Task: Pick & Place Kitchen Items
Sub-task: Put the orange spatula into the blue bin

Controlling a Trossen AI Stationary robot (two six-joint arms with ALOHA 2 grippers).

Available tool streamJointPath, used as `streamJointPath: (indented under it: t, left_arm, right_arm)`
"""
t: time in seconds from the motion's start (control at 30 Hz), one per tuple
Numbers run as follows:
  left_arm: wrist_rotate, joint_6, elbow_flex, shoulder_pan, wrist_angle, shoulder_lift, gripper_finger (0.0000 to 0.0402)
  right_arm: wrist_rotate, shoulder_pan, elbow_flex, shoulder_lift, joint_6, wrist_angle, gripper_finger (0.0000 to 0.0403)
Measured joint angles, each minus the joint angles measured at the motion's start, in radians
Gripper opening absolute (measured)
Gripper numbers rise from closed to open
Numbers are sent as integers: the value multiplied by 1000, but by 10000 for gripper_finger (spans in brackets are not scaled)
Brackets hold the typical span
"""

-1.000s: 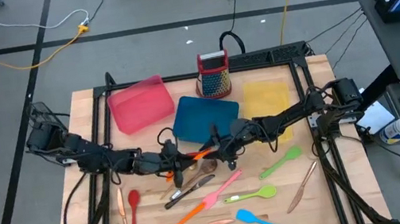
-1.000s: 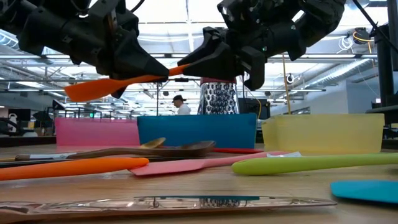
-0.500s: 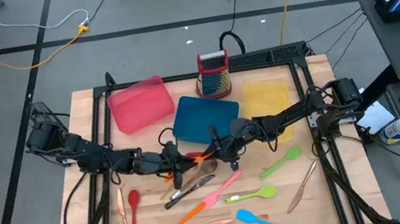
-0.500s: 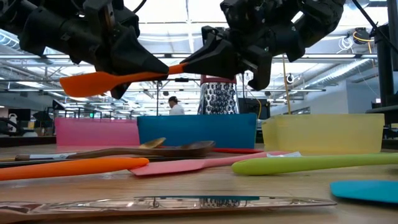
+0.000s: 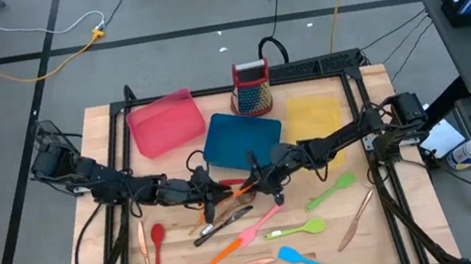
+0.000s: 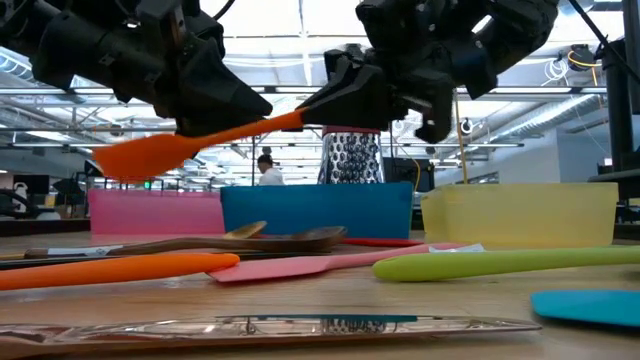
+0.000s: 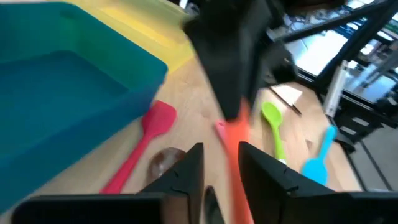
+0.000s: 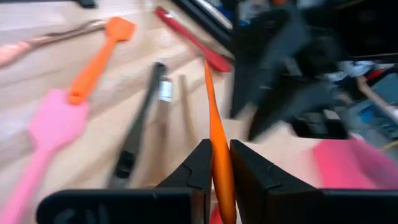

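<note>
An orange spatula (image 5: 238,191) hangs above the table's middle, between my two grippers. My right gripper (image 5: 257,185) is shut on its handle end. My left gripper (image 5: 218,192) stands open around the shaft (image 7: 235,146), facing the right one. The blade (image 6: 140,155) points toward the table's left and hangs lower than the handle. Other kitchen items lie on the wood below: a pink spatula (image 5: 264,220), a second orange spatula (image 5: 222,257), a green spoon (image 5: 298,229), a blue spatula (image 5: 308,261) and a red spoon (image 5: 157,239). My right gripper pinches the handle's free end (image 8: 219,167) between its two fingers. The fingers come nearly level from the table's right and lie along the spatula. The spatula is lifted clear, its blade end sloping down toward the table's left. My left gripper has the shaft between its open fingers, close to one fingertip (image 7: 264,174); whether it touches, I cannot tell.
A pink tray (image 5: 165,122), a blue tray (image 5: 241,136) and a yellow tray (image 5: 313,115) stand at the far side, with a patterned red-topped holder (image 5: 252,88) behind them. Dark utensils (image 5: 226,223) lie right under the grippers. A green spatula (image 5: 330,191) and a copper knife (image 5: 356,219) lie at the right.
My right gripper has shut on the spatula's handle end, and my left gripper has opened and let go of the shaft. The spatula, already sloping a little before, has tipped further: its blade end has sunk toward the table's left while the handle end stays in place.
</note>
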Motion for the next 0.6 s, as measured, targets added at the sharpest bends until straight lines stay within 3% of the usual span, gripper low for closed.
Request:
streamJointPath:
  t: [0.2, 0.4, 0.6]
  left_arm:
    - [-54, 90, 0, 0, 74, -1, 137]
    - [-54, 155, 0, 0, 93, -55, 140]
    - [-63, 220, 0, -1, -6, -183, 140]
  right_arm:
    - [22, 33, 0, 0, 69, -12, 31]
    - [223, 79, -1, -56, 142, -84, 35]
    - [338, 124, -1, -201, 262, -254, 31]
